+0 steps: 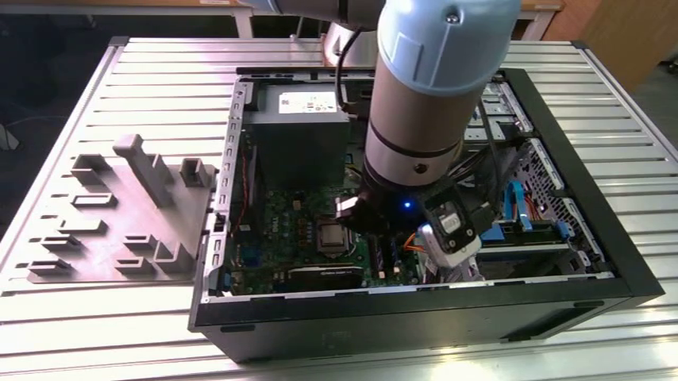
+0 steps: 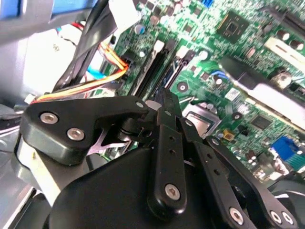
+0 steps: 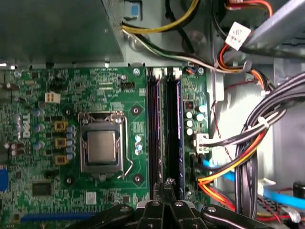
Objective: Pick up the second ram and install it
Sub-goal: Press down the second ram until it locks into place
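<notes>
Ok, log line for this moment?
arm inside open PC case | claw shut, nothing seen held | over one end of two memory slots on green board

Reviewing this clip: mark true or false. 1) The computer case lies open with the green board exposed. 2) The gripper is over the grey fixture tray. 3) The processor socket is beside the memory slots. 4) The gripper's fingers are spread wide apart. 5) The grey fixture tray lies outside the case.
1) True: the computer case is open and the green board shows.
2) False: the gripper is inside the case, at the end of the memory slots.
3) True: the processor socket is next to the slots.
4) False: the fingertips meet, shut, over the slots.
5) True: the grey fixture tray lies on the table, on the exterior view's left of the case.
</notes>
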You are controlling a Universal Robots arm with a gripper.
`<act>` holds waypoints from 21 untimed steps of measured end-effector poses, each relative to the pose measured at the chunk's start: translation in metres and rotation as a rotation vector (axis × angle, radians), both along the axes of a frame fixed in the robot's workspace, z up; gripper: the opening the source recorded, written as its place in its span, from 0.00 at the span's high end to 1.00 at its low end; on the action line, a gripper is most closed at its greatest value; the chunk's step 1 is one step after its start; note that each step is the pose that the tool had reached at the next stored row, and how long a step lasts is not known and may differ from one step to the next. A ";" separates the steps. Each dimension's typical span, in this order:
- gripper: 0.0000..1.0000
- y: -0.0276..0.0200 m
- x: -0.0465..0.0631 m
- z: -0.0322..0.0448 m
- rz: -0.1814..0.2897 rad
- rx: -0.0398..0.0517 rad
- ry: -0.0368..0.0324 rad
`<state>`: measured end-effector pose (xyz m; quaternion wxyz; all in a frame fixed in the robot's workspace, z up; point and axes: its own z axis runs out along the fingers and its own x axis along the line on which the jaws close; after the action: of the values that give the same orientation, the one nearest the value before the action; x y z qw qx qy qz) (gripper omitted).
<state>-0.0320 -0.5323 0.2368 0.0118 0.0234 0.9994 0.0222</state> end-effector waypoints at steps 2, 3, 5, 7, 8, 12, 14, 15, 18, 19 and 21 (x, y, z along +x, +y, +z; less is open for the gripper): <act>0.90 -0.0018 0.000 0.0000 0.000 -0.0002 0.0000; 0.90 -0.0018 0.000 0.0000 0.000 -0.0001 0.0000; 0.90 -0.0018 0.000 -0.0008 0.000 0.0003 -0.0001; 0.90 -0.0020 0.000 -0.0035 0.000 -0.0001 0.0000; 0.90 -0.0021 0.000 -0.0053 0.000 0.0000 0.0000; 0.90 -0.0022 0.000 -0.0073 0.000 -0.0005 0.0001; 0.90 -0.0022 0.000 -0.0096 0.000 -0.0001 0.0000; 0.90 -0.0022 0.000 -0.0112 0.000 -0.0001 0.0000; 0.90 -0.0022 0.000 -0.0134 0.000 -0.0002 0.0001; 0.90 -0.0022 0.000 -0.0134 0.000 -0.0004 0.0001; 0.90 -0.0021 0.000 -0.0147 0.000 0.0002 -0.0001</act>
<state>-0.0319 -0.5344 0.2220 0.0119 0.0234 0.9994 0.0223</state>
